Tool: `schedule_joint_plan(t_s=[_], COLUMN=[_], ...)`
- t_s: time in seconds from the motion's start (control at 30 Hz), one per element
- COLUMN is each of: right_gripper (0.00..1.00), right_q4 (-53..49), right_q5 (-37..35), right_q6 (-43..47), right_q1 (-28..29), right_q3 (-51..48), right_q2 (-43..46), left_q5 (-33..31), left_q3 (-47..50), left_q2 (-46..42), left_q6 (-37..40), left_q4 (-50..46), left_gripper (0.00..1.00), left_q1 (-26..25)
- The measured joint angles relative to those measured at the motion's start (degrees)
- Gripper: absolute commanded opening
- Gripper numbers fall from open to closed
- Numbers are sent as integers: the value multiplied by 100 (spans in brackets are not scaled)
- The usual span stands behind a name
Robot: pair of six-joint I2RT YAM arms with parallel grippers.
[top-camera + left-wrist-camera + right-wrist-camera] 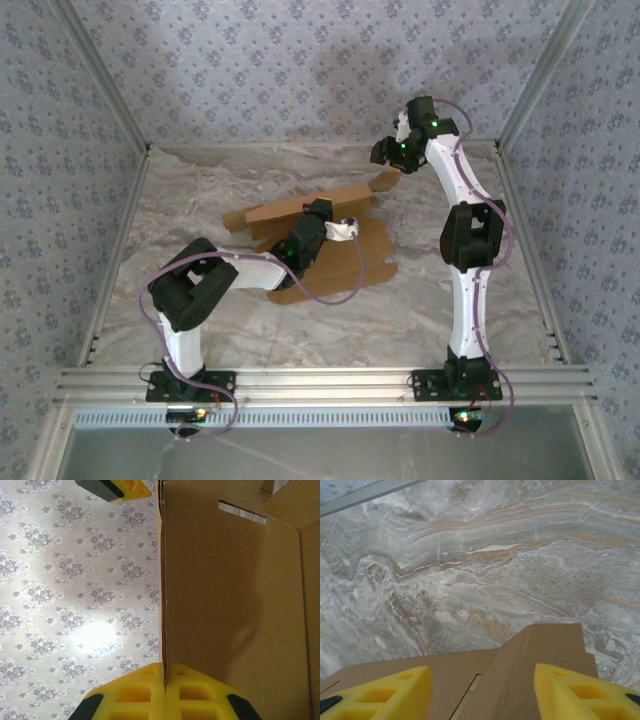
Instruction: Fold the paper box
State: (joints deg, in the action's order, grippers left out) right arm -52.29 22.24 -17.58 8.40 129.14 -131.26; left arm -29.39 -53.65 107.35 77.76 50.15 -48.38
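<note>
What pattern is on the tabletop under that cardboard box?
Grey-white marble swirls with tan-orange veins; the tabletop shows best in the right wrist view.

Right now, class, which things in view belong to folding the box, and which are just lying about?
For the job: paper box; left gripper, shut on a panel's edge; right gripper, open over a flap.
Just there: table; patterned walls; metal frame.
</note>
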Motion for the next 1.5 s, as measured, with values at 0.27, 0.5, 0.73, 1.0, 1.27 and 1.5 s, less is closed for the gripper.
schedule_joint_plan(t_s=[0.27,0.5,0.73,1.0,1.27,1.5], right_gripper=[54,52,50,48,41,42], right_q4=[0,114,442,872,1967,2031], right_q5=[450,619,868,1366,2490,2715], right_q6=[55,66,-74,-586,-2168,-2778], right_q1=[13,-37,-105,-269,-592,-601], right_q3=[-920,-1408,-1945,-2411,-3185,-3086], right_q2=[328,647,918,1123,1176,1060], left_q5=[-7,0,0,0,31,61], left_q3=[-2,-20,-20,-83,-129,-138], left_q2=[0,0,0,0,0,0], left_q6=[0,-33,-79,-90,-168,-238], left_q4=[0,2,2,0,-7,-7], left_gripper=[0,0,0,0,0,0], left_q1=[0,0,0,24,131,181])
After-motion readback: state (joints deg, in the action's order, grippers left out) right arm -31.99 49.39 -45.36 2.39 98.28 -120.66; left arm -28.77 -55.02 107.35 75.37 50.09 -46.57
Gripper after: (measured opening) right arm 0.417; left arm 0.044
